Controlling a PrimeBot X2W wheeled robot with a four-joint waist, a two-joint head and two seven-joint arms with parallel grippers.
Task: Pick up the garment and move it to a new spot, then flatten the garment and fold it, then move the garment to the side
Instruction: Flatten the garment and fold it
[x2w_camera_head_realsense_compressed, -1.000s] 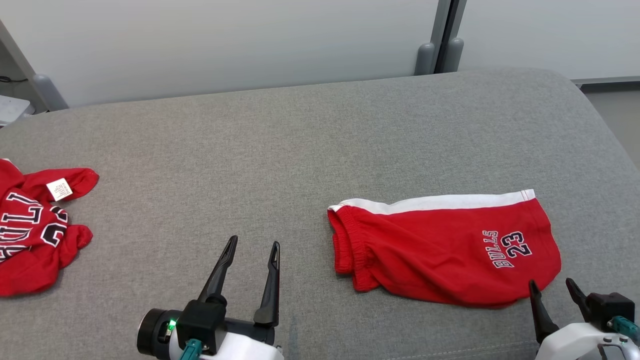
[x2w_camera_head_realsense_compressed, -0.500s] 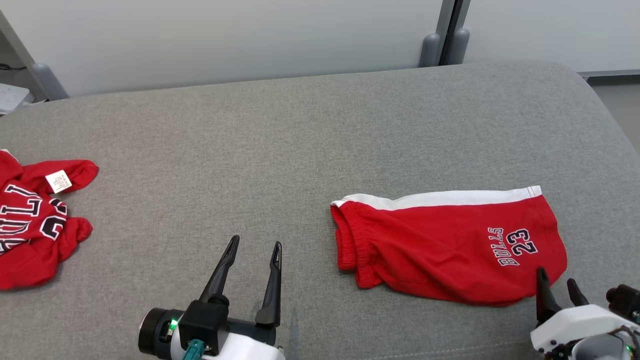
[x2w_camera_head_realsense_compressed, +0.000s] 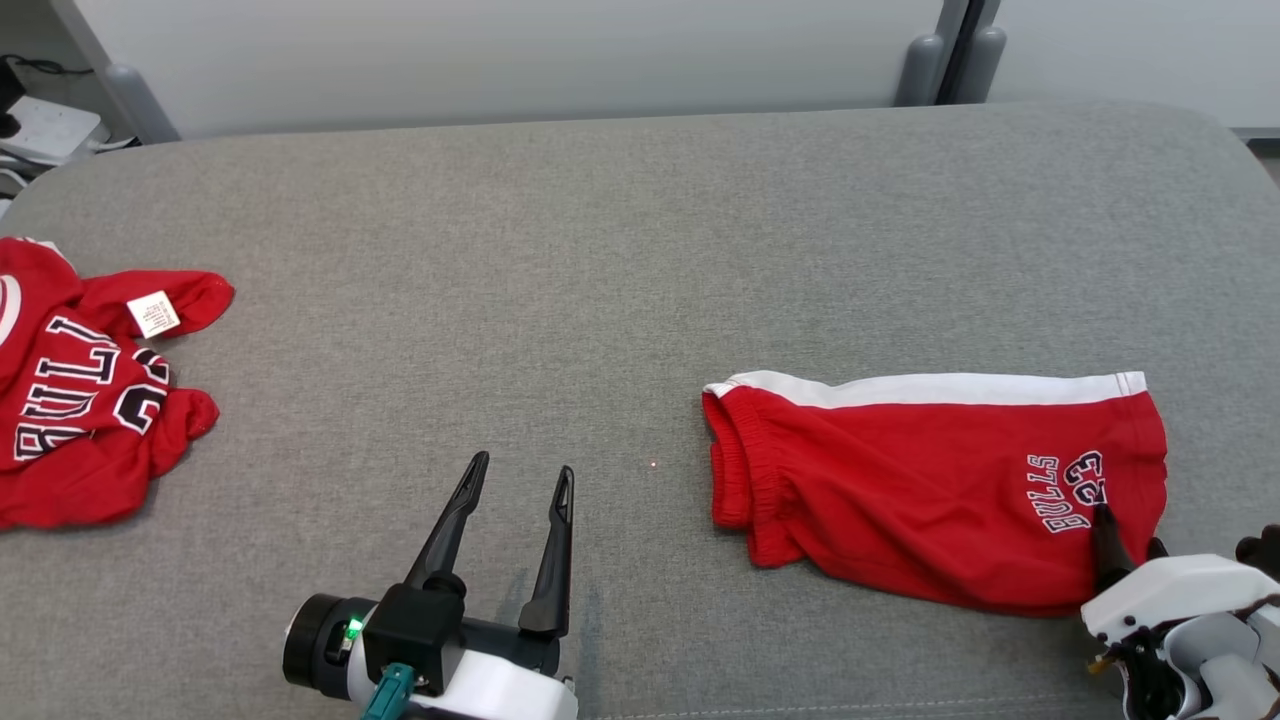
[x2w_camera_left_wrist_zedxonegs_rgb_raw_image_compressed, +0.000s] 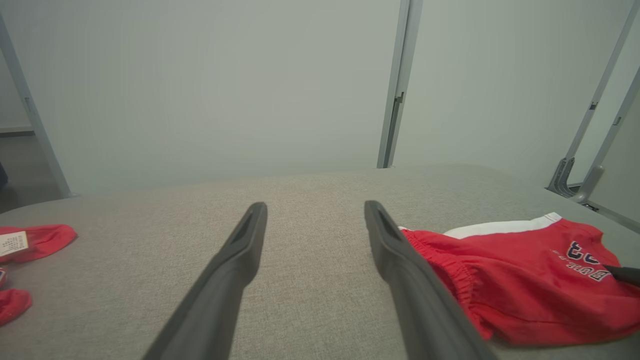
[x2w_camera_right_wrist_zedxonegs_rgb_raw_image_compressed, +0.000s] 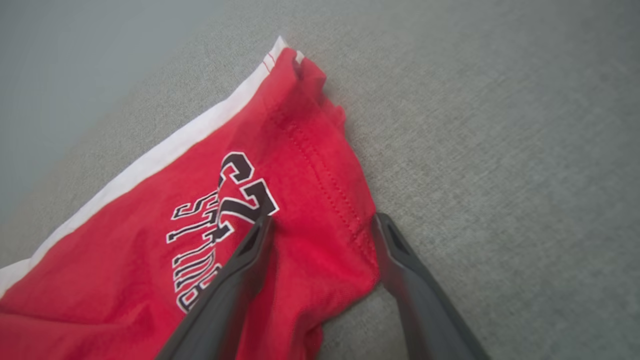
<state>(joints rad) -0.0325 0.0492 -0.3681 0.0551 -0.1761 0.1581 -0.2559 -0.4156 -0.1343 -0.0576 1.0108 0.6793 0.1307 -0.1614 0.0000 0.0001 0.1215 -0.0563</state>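
Shorts (x2w_camera_head_realsense_compressed: 930, 490) of soft red knit are lying folded flat on the right side of the grey woven cushion (x2w_camera_head_realsense_compressed: 620, 260), toward its near edge. A white band is running along their far edge, a gathered elastic waist is facing left, and "BULLS 23" is showing in dark, white-outlined letters toward the right end. The right gripper (x2w_camera_head_realsense_compressed: 1128, 535) is standing wide open at the near right corner of the shorts. The right wrist view is showing what the head view is hiding: 1 dark tapered finger (x2w_camera_right_wrist_zedxonegs_rgb_raw_image_compressed: 240, 270) is lying over the print and the other is sitting just off the stitched hem over bare cushion, with nothing pinched between them. The left gripper (x2w_camera_head_realsense_compressed: 520, 480) is hovering with its 2 fingers spread wide over bare cushion, left of the shorts and apart from them. A crumpled red jersey (x2w_camera_head_realsense_compressed: 90, 400) with a small white label (x2w_camera_head_realsense_compressed: 158, 313) is sitting at the far left. The left wrist view is adding pale wall panels (x2w_camera_left_wrist_zedxonegs_rgb_raw_image_compressed: 200, 90) and a grey metal post (x2w_camera_left_wrist_zedxonegs_rgb_raw_image_compressed: 397, 85) behind the cushion.
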